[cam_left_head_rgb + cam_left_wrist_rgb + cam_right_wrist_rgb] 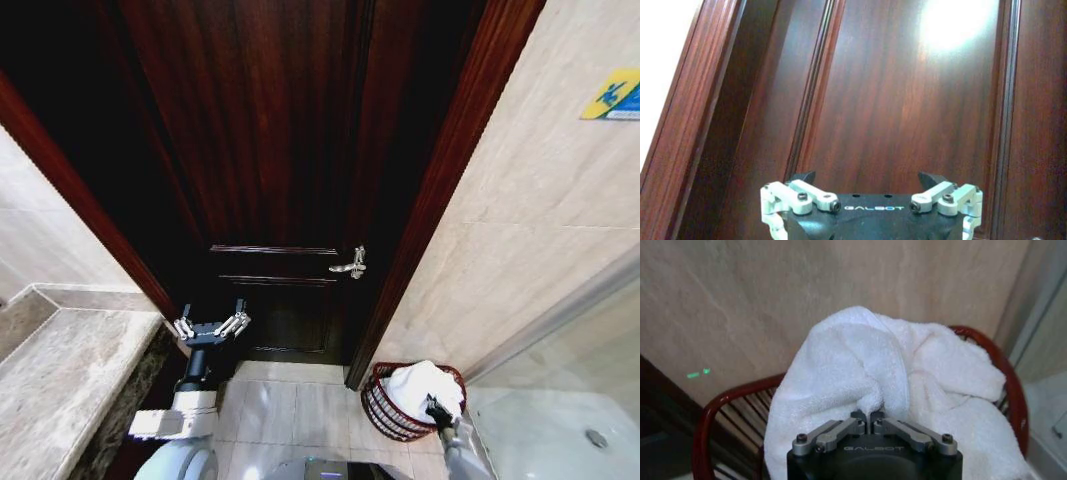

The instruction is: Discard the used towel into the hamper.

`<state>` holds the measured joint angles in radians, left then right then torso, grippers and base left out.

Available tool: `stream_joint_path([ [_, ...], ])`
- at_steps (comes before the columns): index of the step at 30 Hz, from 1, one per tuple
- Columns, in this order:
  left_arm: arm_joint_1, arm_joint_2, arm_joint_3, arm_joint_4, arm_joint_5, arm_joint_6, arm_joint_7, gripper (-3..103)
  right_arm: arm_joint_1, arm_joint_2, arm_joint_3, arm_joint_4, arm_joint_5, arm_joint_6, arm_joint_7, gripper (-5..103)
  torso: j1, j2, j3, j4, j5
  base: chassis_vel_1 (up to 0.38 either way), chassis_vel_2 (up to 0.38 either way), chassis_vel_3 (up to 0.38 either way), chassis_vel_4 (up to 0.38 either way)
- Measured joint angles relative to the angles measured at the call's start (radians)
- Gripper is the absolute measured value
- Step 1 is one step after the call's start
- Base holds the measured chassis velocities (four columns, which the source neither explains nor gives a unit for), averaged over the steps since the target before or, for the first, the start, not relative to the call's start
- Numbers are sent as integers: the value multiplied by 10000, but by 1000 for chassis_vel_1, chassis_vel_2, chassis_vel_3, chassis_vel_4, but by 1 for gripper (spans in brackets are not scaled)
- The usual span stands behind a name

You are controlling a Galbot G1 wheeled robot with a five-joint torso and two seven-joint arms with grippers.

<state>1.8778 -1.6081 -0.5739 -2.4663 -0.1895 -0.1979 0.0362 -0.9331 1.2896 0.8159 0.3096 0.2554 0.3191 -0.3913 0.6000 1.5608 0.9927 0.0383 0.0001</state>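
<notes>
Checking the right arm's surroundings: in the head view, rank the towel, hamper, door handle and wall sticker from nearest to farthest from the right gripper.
1. Towel, pinched in the right gripper.
2. Hamper, around the towel.
3. Door handle, higher, on the door.
4. Wall sticker, far up the wall.

You had the hamper (pixel 385 405) at your two o'clock against the wall (pixel 540 230), towel (pixel 420 388) in it, door (pixel 290 170) at twelve.

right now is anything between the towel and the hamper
Nothing visible. The right gripper is shut on the white towel, which bulges over the hamper's red-brown rim by the tiled wall. The left gripper is open, off by the wooden door.
</notes>
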Motion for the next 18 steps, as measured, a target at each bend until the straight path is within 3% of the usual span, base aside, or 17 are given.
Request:
stream_joint_path([
  [7,0,0,0,0,0,0,0,100,958,-301,150,-834,-824,-1474,-76,2,-1,0,0,0,-3,0,0,0,0],
  [18,0,0,0,0,0,0,0,100,1768,312,215,-1280,-1518,-2461,-331,2,-1,0,0,0,-1,0,0,0,0],
])
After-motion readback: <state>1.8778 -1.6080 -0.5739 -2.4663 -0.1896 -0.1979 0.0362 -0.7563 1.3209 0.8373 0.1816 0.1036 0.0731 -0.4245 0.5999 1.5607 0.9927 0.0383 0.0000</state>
